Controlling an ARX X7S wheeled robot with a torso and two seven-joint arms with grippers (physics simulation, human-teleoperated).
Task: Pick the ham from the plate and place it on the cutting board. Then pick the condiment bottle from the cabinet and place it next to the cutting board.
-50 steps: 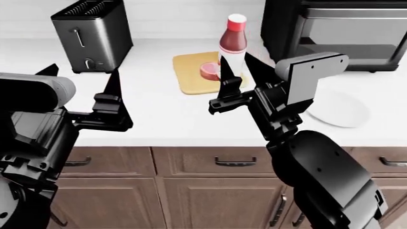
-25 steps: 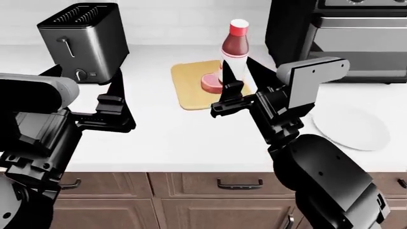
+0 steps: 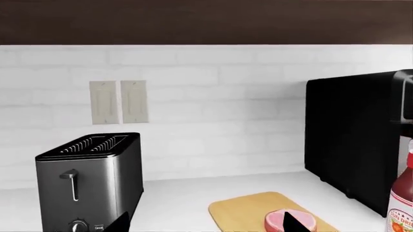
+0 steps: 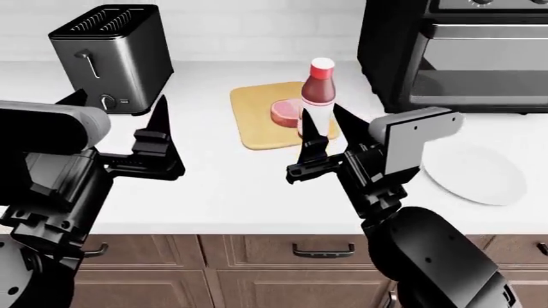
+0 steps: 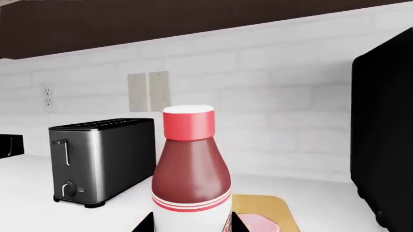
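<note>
The condiment bottle (image 4: 317,96) is dark red with a red cap and a white lower band. It stands upright between the fingers of my right gripper (image 4: 325,128), which is shut on it, over the right part of the cutting board (image 4: 256,122). In the right wrist view the bottle (image 5: 190,164) fills the middle, with the gripper (image 5: 192,224) pressed on both its sides. The pink ham (image 4: 285,111) lies on the tan board, just left of the bottle. The white plate (image 4: 475,172) sits bare on the counter at the right. My left gripper (image 4: 115,112) hangs open over the counter in front of the toaster, holding nothing.
A steel toaster (image 4: 107,54) stands at the back left. A black oven (image 4: 462,54) stands at the back right, close behind the bottle. The white counter's front edge (image 4: 256,231) runs above wooden drawers. Wall switches (image 3: 119,101) are on the tiled backsplash.
My right gripper has come down and toward me with the bottle, which now sits lower beside the ham. A second ago the head view stood farther back. The left arm barely moved.
</note>
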